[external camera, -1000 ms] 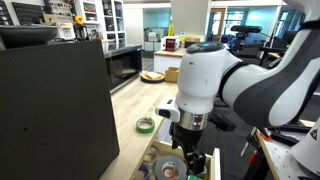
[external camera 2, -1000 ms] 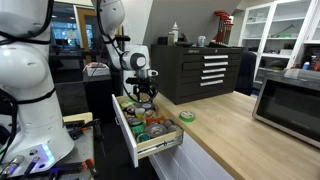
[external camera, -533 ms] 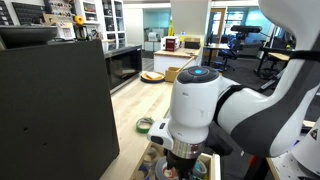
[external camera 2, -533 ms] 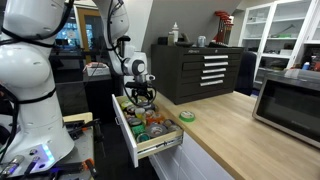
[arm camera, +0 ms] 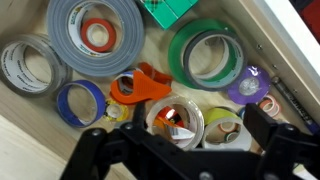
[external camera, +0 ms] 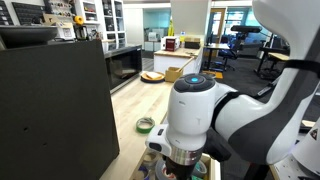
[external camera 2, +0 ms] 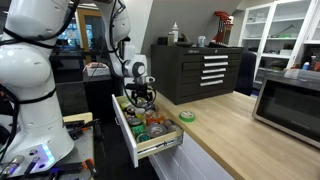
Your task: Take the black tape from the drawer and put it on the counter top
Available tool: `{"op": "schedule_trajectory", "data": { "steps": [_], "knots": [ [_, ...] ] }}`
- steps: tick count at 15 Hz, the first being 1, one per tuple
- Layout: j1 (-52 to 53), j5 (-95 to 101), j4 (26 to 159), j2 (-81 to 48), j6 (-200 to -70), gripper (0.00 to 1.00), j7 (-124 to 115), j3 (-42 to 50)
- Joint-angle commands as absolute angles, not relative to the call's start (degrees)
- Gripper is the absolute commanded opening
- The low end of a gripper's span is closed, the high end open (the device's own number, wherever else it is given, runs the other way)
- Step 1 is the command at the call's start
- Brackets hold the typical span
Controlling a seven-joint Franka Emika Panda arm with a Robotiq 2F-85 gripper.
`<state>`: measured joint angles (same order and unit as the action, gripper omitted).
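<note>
The drawer [external camera 2: 152,143] is pulled out from under the counter top [external camera 2: 235,140] and holds several tape rolls. My gripper [external camera 2: 146,98] hangs low over the drawer's far end. In the wrist view my gripper [arm camera: 180,140] is open, with its fingers [arm camera: 268,130] spread on either side of a clear roll [arm camera: 175,118] and a yellow-green roll [arm camera: 226,126], holding nothing. I cannot pick out the black tape among the rolls in any view. The arm hides the drawer in an exterior view [external camera: 195,120].
In the drawer lie a big grey roll [arm camera: 95,35], a green roll [arm camera: 205,55], a purple roll [arm camera: 246,86], a blue roll [arm camera: 78,102] and an orange dispenser [arm camera: 145,88]. A green roll [external camera 2: 187,116] lies on the counter top. A microwave [external camera 2: 290,100] stands further along.
The arm has moved down and towards the drawer's far end, so the gripper now sits closer over the rolls. The gripper is still open.
</note>
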<state>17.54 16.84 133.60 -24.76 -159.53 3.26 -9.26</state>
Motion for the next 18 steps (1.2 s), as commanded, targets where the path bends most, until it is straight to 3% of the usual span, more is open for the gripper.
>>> {"op": "schedule_trajectory", "data": {
  "steps": [1, 18],
  "knots": [
    [19.58, 18.39, 134.63, -25.02, -161.39, 1.00, 0.63, -7.24],
    [27.06, 17.00, 134.31, -35.94, -171.33, 1.00, -4.50, -0.63]
  ]
}}
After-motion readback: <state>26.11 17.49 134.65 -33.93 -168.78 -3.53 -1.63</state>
